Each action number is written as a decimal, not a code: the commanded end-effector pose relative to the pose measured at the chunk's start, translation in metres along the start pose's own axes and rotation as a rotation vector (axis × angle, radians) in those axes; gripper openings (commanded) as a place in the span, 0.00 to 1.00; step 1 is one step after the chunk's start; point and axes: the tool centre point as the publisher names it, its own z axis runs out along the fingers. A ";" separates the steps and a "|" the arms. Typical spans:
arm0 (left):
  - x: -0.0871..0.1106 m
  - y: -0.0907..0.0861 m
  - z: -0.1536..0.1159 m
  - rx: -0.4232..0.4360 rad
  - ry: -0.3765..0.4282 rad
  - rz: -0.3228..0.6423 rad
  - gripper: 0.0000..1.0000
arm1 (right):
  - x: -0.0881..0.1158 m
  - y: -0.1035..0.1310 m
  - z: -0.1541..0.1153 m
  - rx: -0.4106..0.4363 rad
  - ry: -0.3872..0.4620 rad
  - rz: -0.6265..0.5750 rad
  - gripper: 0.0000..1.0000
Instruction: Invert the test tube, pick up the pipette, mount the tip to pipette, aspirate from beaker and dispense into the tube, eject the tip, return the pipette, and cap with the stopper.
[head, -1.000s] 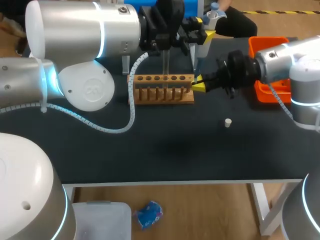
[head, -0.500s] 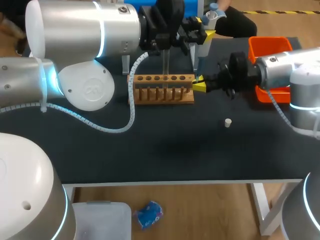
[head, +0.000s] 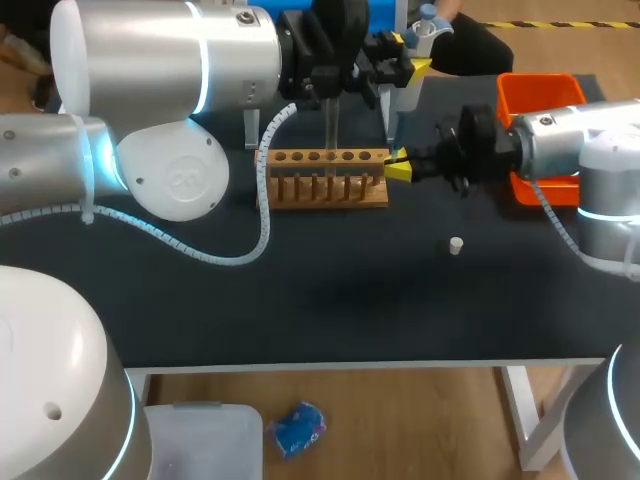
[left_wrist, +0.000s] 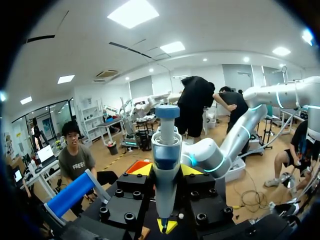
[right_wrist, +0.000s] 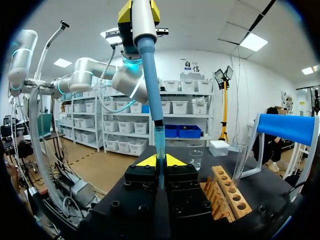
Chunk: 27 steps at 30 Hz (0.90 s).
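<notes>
Gripping the pipette (left_wrist: 166, 135) upright in the left gripper (left_wrist: 166, 172), held it over the rack's (head: 325, 180) right end near the bench's (head: 300, 300) back edge; pinched its blue tip (right_wrist: 159, 140) in the right gripper (right_wrist: 160, 161).

Black table (head: 330, 300), white frame; wood floor (head: 400, 425) beneath.

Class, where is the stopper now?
Head view: the stopper lies on the table, right of middle, nearer the front edge than the right gripper.

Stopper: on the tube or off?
Off. The stopper lies on the bare table, apart from the rack, with nothing touching it.
</notes>
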 end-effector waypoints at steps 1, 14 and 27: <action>-0.003 0.004 -0.002 0.000 0.585 0.001 0.00 | 0.000 0.008 -0.001 0.005 0.000 -0.008 0.00; -0.003 0.004 -0.002 0.000 0.585 0.001 0.00 | 0.000 0.008 -0.001 0.007 0.004 -0.013 0.00; -0.003 0.004 -0.002 0.000 0.585 0.001 0.00 | 0.006 0.013 0.004 -0.043 -0.100 0.004 0.00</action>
